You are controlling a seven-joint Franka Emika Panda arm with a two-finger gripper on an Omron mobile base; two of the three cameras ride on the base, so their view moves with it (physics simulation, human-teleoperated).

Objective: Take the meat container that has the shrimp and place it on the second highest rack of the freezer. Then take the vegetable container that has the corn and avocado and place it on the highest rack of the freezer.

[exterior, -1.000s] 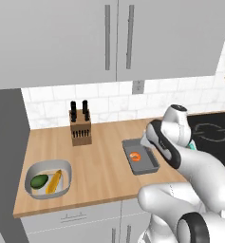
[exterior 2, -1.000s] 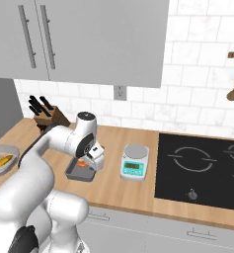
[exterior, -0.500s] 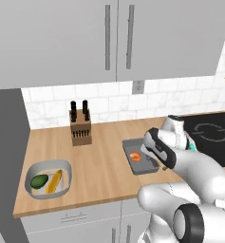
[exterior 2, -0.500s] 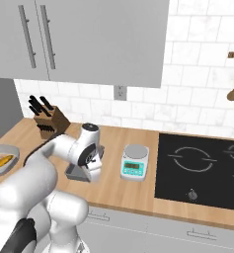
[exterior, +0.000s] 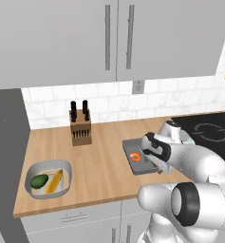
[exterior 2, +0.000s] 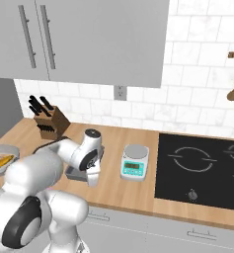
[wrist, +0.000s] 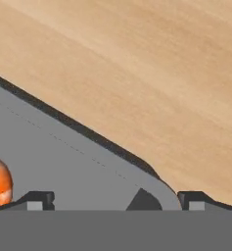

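where the arm bends low over the counter [exterior: 99, 156], the gripper [wrist: 115, 201] sits right down at the near right corner of the tray [exterior: 133, 144]. in the hand view its two tips stand wide apart, one over the tray floor and one over the wood outside, with the tray's rim [wrist: 88, 132] and rounded corner between them; the jaws are open and grip nothing. the shrimp [exterior: 135, 156] lies in the tray, just left of the gripper. the bowl [exterior: 35, 168] rests well apart at the counter's left end, holding the avocado [exterior: 39, 181] and the corn [exterior: 54, 182] side by side. a knife block [exterior: 79, 128] stands by the wall, and a scale [exterior 2: 135, 162] sits beside the stove [exterior 2: 207, 168].
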